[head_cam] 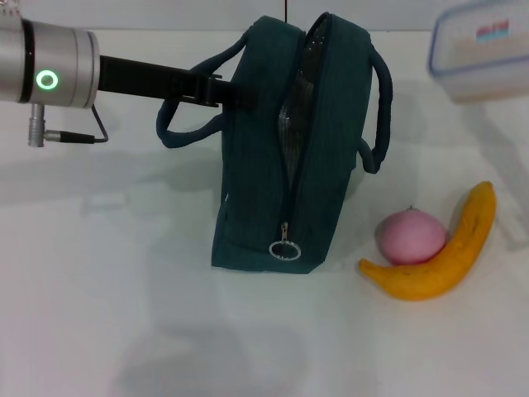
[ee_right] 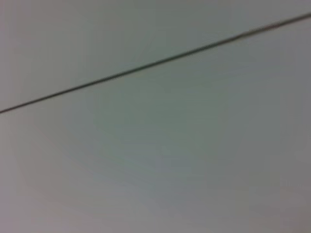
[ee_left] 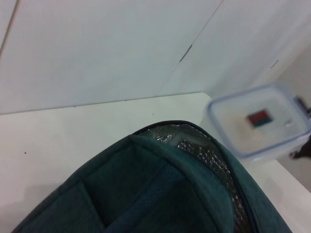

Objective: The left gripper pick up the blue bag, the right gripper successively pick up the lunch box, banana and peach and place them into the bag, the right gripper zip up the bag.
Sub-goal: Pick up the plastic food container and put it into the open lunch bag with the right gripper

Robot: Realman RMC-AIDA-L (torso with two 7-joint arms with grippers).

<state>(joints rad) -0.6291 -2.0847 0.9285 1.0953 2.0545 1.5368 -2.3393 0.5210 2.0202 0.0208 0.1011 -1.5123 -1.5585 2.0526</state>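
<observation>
The blue bag (head_cam: 273,165) stands upright on the white table, its zip open and silver lining showing; it also shows in the left wrist view (ee_left: 146,194). My left gripper (head_cam: 234,93) is shut on the bag's upper left side, beside a handle. The clear lunch box (head_cam: 482,48) with a blue rim hangs in the air at the far right, above the table; it also shows in the left wrist view (ee_left: 257,121), with dark finger parts (ee_left: 302,148) at its edge. The pink peach (head_cam: 411,236) touches the yellow banana (head_cam: 442,248) to the right of the bag.
The zip pull ring (head_cam: 283,249) hangs at the bag's near lower end. The white table (head_cam: 124,314) stretches to the left and in front of the bag. The right wrist view shows only a pale surface with a dark line.
</observation>
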